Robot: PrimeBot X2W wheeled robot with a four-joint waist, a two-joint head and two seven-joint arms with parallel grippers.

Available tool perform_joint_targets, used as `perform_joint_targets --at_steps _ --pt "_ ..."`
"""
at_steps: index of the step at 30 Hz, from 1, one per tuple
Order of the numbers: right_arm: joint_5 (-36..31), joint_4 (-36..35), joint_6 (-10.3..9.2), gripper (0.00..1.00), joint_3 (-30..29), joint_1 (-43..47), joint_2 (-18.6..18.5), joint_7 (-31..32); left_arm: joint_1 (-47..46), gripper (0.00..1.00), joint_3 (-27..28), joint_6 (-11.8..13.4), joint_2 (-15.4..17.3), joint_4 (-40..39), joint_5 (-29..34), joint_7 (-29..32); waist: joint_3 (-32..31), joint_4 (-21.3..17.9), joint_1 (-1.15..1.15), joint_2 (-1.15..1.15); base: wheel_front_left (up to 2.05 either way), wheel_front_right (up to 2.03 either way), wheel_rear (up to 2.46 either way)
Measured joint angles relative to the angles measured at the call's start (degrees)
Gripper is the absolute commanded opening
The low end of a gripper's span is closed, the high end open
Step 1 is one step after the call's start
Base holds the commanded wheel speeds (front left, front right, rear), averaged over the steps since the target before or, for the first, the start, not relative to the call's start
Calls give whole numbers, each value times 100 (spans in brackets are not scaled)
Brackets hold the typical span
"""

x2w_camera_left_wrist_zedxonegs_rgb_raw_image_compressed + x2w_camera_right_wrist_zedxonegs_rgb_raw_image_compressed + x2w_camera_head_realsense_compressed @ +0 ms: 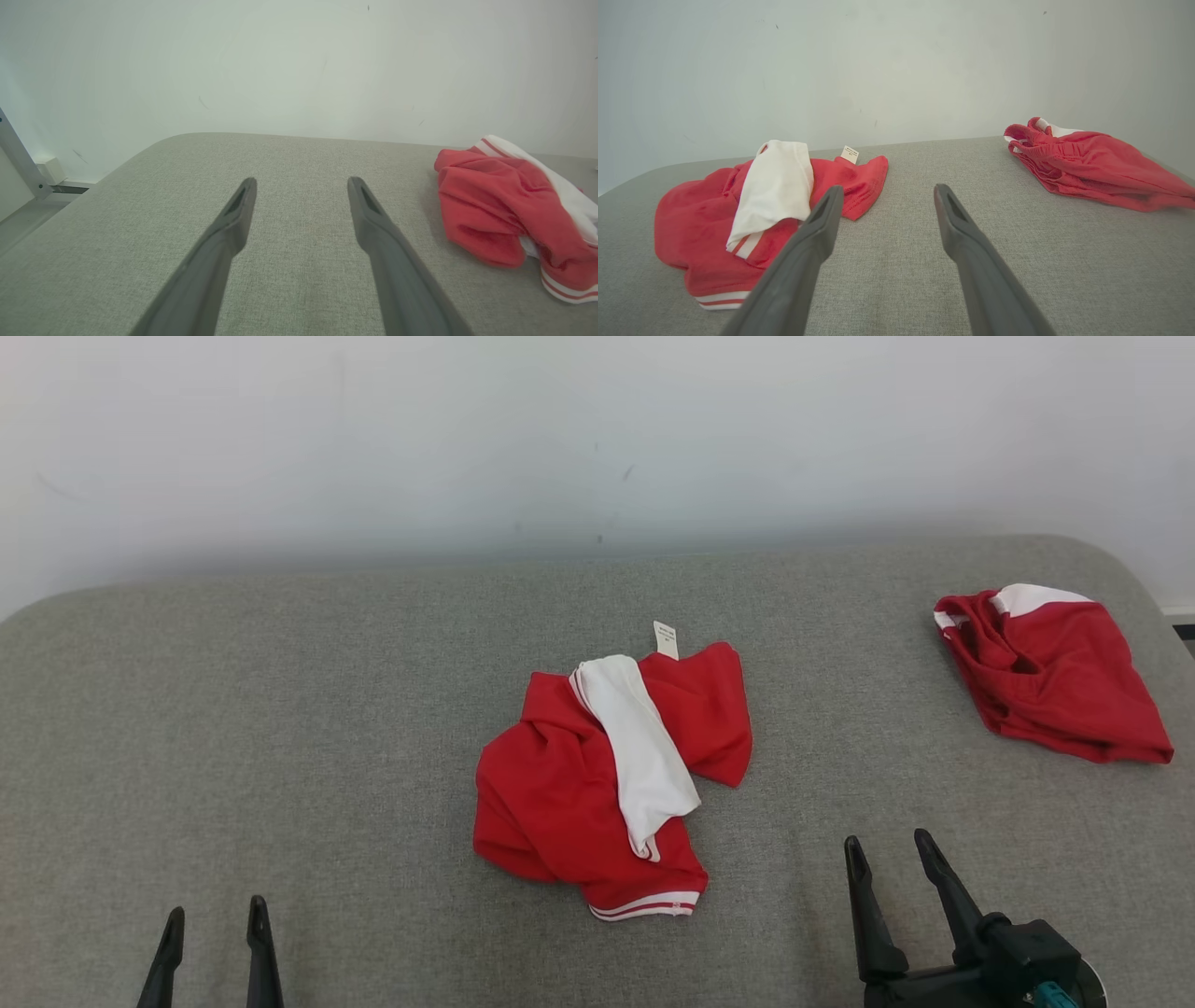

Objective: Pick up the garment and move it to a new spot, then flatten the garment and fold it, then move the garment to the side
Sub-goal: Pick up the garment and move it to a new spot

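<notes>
One garment (486,219) before spread left pincer (302,181); spread right pincer (888,188) also sees second garment (1092,163)

We see the garment (551,793): red with a white panel and white-striped hem, crumpled in a heap, centred before us.

open grey surface (280,709) rings the crumpled garment (551,793), with a second red garment (1064,691) well apart rightward.
</notes>
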Motion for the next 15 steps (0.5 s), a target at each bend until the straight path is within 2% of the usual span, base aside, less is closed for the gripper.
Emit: perform_joint_targets --at_steps 15 --pt "-75 -12 0 100 -13 -1 0 1 -30 100 -42 0 -2 15 -36 1 39 31 0 0 0 0 0"
